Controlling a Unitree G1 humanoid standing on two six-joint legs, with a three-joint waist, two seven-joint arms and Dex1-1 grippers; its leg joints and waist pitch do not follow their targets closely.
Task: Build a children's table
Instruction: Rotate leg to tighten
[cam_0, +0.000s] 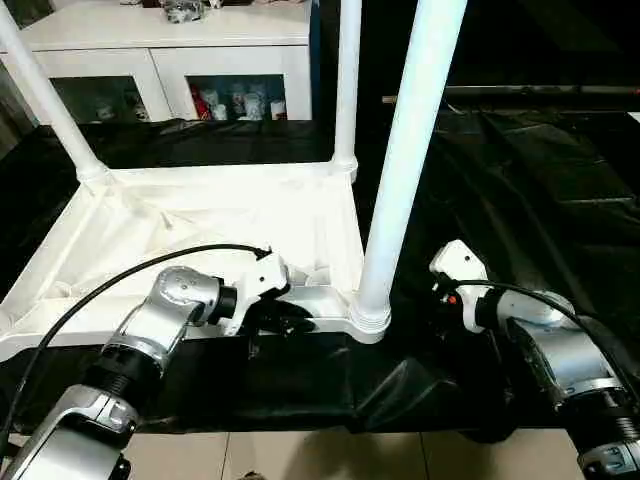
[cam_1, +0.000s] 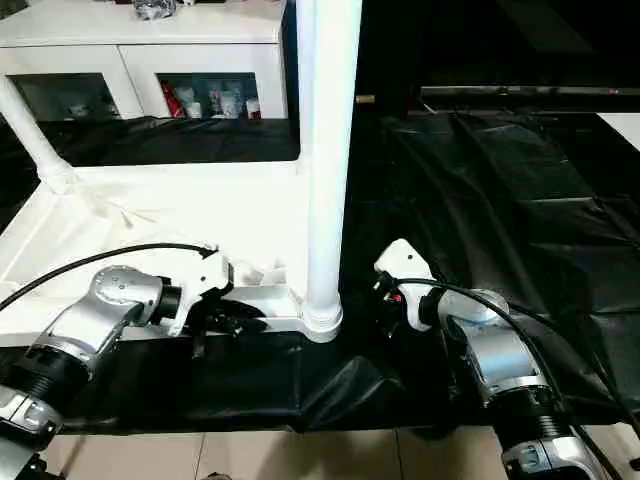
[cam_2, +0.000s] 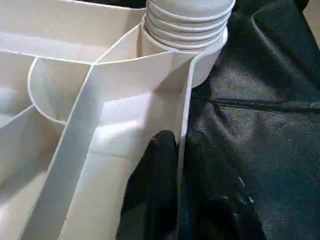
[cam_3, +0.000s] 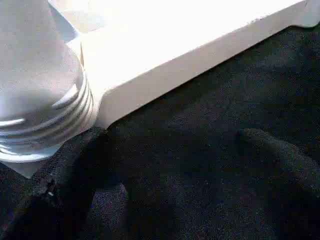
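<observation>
A black-draped surface (cam_0: 520, 180) fills the foreground, with a white glass-door cabinet (cam_0: 170, 60) behind it. On the drape the white tabletop (cam_0: 200, 215) lies upside down, ribbed underside up, so the leg sockets face upward. 3 legs stand in its corners: the near-right leg (cam_0: 405, 160), the far-right leg (cam_0: 347, 80) and the far-left leg (cam_0: 45, 95).

The left pincer (cam_2: 177, 165) is clenched on the tabletop's near rim wall, a black finger on either side, probably to steady it. The right pincer (cam_3: 165, 200) hovers over the drape just beside the near-right leg's ribbed base, released and grasping nothing, likely ready to seat it.
</observation>
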